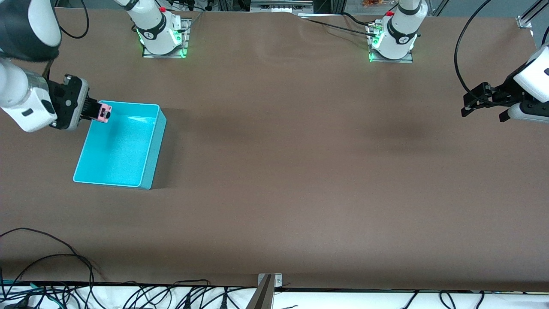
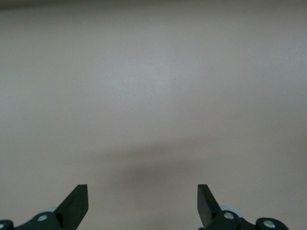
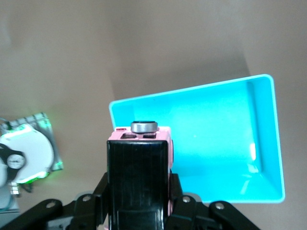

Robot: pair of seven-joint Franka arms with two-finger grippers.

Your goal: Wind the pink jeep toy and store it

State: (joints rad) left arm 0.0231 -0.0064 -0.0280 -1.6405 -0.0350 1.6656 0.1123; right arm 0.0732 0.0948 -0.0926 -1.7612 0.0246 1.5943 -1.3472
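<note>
The pink jeep toy (image 1: 104,113) is tiny, light pink with a black roof and dark wheels. My right gripper (image 1: 95,111) is shut on it, holding it in the air over the corner of the turquoise bin (image 1: 148,151) at the far left in the front view. In the right wrist view the jeep's black roof (image 3: 138,177) fills the space between the jaws, its pink body and a grey wheel pointing at the bin (image 3: 225,139). My left gripper (image 1: 484,103) waits open above the table at the left arm's end, with nothing between its fingers (image 2: 76,203).
The bin's inside shows nothing in it. The right arm's base (image 1: 161,32) and the left arm's base (image 1: 392,36) stand along the table's edge farthest from the front camera. Cables (image 1: 51,274) lie along the nearest edge.
</note>
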